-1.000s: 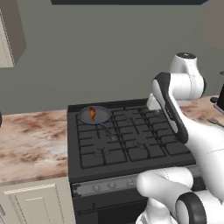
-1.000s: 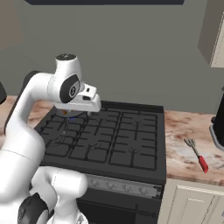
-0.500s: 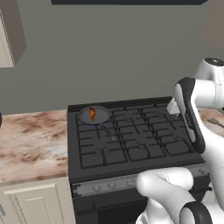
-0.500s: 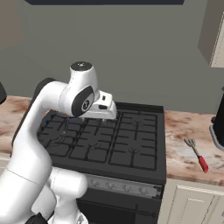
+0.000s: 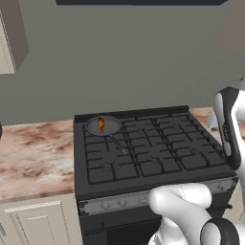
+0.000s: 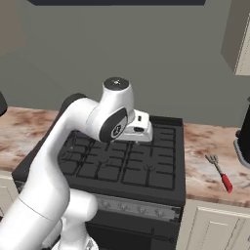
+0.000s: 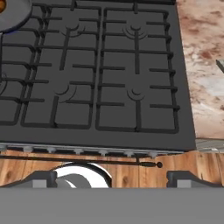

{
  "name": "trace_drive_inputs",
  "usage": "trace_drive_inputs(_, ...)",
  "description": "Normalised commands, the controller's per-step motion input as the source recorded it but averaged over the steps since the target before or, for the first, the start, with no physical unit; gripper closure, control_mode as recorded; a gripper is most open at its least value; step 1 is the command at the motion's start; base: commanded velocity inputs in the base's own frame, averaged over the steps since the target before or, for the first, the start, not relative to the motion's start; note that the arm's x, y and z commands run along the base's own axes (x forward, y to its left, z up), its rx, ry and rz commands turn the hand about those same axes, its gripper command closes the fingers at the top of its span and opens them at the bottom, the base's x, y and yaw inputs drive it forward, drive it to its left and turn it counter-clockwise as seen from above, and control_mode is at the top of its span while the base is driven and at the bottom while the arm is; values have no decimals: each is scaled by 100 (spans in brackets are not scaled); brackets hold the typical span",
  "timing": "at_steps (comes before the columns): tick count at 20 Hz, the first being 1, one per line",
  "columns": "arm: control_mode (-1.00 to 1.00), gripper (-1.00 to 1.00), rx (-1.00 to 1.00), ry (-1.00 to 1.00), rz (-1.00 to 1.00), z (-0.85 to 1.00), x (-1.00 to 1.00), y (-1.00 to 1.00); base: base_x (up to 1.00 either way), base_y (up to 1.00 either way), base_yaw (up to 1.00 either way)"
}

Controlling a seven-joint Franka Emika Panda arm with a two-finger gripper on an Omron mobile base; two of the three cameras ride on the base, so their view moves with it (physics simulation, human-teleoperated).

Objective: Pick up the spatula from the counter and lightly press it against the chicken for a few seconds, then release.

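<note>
Gripper [image 7: 113,178] is spread wide, nothing between the fingers. In the hand view the two tips sit far apart at the bottom corners, looking down at the stove [image 6: 146,171] grates and its front edge. Hand is up over the right half of the stove, not touching anything. Spatula [image 6: 219,172] is flat on the marble counter [image 6: 200,166] right of the stove, well apart from the hand. Its metal head points toward the back wall and its red handle toward the counter's front edge. A dark appliance [image 6: 245,132] stands just beyond it at the far right. Chicken [image 5: 101,124] is a small orange piece in the grey pan [image 5: 112,128] on the back-left burner, with the pan handle pointing toward the stove's front. That puts it on the opposite side of the cooktop from the spatula. The pan rim with a bit of orange shows at the hand view's top-left corner. A grey sliver at that view's right edge, over the counter, is too cropped to identify.
</note>
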Motion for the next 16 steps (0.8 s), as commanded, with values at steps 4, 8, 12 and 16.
trace_drive_inputs(4,-100,-100,0,0,0,0,0,-60,0,0,0)
trace_drive_inputs(8,-100,-100,0,0,0,-2,0,-51,0,0,0)
trace_drive_inputs(12,-100,-100,0,0,0,-13,0,-48,0,0,0)
trace_drive_inputs(16,-100,-100,0,0,0,-16,0,-52,0,0,0)
